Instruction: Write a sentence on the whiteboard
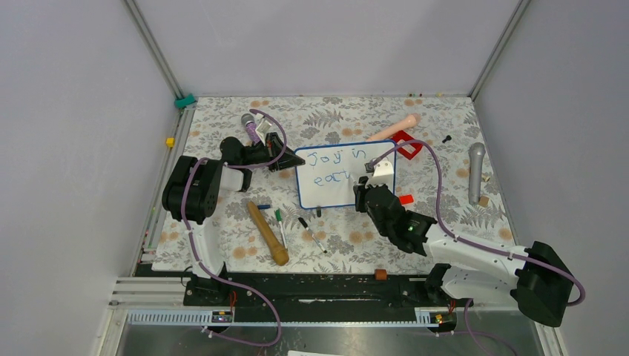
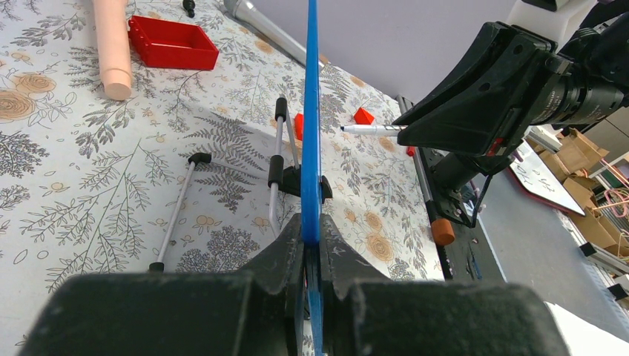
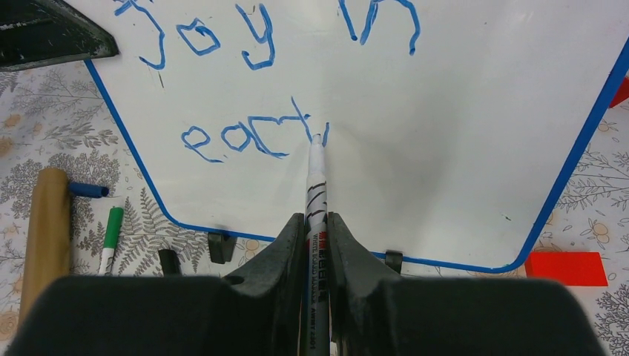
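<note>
The whiteboard stands on its small feet in the middle of the surface. Our left gripper is clenched on the board's blue left edge, with one finger on each side. Our right gripper is squeezed tight on a marker, and the marker's tip sits on the white face.

The sentence is in blue. We can read "Joy in" on the top line. Below it is "eact" and one more part-made letter. The tip is right at the end of that second line.

To the right of the tip, the board is white all the way to its blue right edge. There is white room below the second line too.

Just off the board's near edge lie a blue cap, a green pen and a wooden stick, close together.

A red box sits by the board's far right corner, and a peach stick lies just beside it. Inside the box we see only its red floor. A grey microphone lies well apart, near the right edge of the surface.
</note>
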Controlling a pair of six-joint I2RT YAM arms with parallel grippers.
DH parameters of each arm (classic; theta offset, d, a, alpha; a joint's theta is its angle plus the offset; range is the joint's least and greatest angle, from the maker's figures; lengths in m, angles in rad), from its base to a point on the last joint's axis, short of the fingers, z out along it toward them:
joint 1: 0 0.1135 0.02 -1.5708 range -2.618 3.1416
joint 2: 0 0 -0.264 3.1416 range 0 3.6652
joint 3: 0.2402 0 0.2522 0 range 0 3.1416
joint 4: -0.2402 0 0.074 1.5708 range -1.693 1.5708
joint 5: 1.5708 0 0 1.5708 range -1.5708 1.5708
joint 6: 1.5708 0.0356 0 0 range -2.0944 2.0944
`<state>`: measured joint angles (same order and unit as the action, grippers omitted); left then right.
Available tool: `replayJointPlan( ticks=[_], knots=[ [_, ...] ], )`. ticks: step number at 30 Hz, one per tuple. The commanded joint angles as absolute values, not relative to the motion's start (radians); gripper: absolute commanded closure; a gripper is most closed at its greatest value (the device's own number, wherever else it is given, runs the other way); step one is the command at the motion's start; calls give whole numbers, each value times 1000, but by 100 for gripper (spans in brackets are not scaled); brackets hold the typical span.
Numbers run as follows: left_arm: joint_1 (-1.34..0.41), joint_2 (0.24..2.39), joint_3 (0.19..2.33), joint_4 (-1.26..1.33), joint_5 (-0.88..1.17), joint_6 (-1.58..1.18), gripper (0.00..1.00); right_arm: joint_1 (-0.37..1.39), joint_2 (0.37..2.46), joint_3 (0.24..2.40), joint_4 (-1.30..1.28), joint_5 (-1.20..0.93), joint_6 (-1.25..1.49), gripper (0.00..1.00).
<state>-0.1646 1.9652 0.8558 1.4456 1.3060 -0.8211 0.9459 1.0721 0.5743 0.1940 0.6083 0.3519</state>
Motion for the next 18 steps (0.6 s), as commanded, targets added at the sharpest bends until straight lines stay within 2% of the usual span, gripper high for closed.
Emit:
replayJointPlan(
  ticks=[1, 18],
  knots=[
    [-177, 1982, 821, 1474, 1416, -704, 100, 939, 1048, 566, 242, 613, 355, 100],
    [-178, 1982, 819, 1473, 1420, -702, 100, 939, 1039, 558, 246, 611, 354, 100]
  ],
)
